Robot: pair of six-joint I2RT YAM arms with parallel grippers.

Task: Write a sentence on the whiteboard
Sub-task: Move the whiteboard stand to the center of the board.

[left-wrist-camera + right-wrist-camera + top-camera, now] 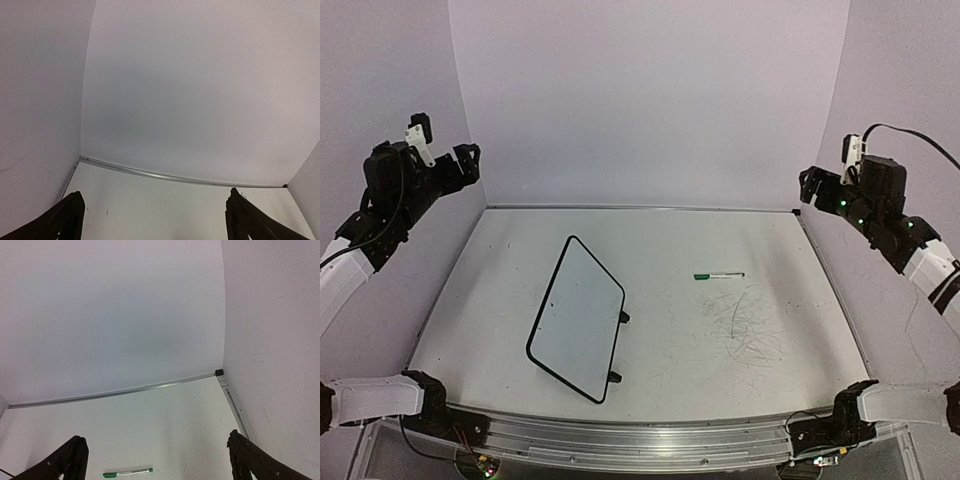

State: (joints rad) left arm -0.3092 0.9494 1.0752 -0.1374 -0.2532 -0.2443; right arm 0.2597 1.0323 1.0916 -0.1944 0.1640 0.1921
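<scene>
Overhead, shows a pale table [500,260] closed in on three sides by plain lilac-grey walls [650,100], with a thin metal strip [640,208] along the far edge. Places the whiteboard [575,318] left of centre in the frame, turned diagonally, face plain white, feet toward the right. Puts a green-capped marker [718,275] right of centre, well apart from it, just above faint grey scribbles [750,325]. Holds the left gripper [155,220] and right gripper [155,460] raised at upper left and upper right, fingers spread wide, gripping nothing.
</scene>
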